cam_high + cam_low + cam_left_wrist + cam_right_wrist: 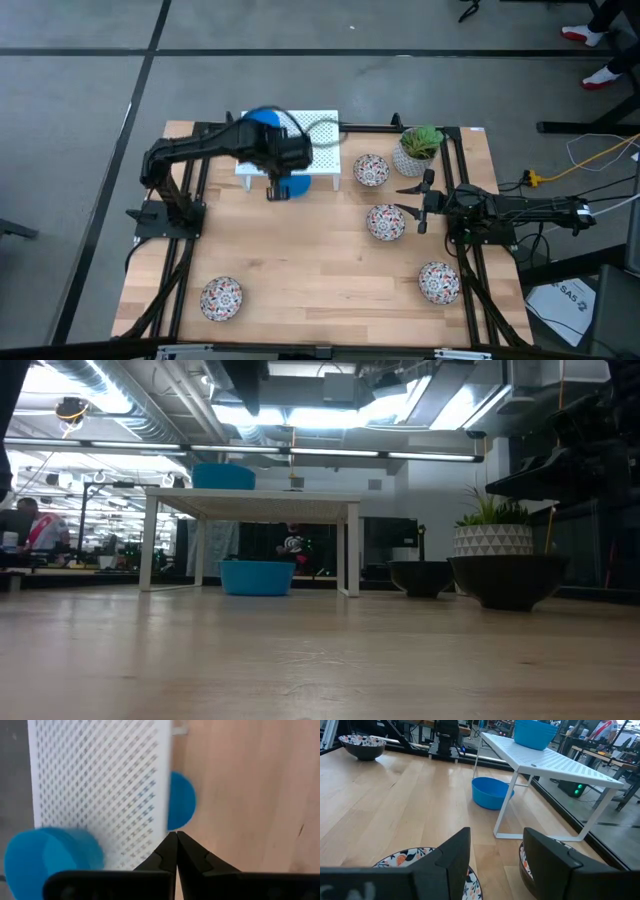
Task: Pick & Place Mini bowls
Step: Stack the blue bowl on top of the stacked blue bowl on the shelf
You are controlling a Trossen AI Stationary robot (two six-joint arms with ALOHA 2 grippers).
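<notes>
A white perforated rack [300, 150] stands at the table's far middle. Blue mini bowls [262, 118] sit stacked on its top, also visible in the right wrist view [535, 732]. One more blue bowl [298, 186] rests on the table under the rack's near edge [491, 792]. Several floral mini bowls lie on the wood: [371, 170], [386, 222], [438, 282], [221, 298]. My left gripper [176, 840] hangs shut and bare above the rack's near edge [273, 190]. My right gripper [495, 855] waits open at the right [419, 204], above the table.
A white pot with a green plant [418, 148] stands at the far right, beside the rack. Black frame rails [455, 200] run along both table sides. Bare wood [310, 270] spreads across the near middle.
</notes>
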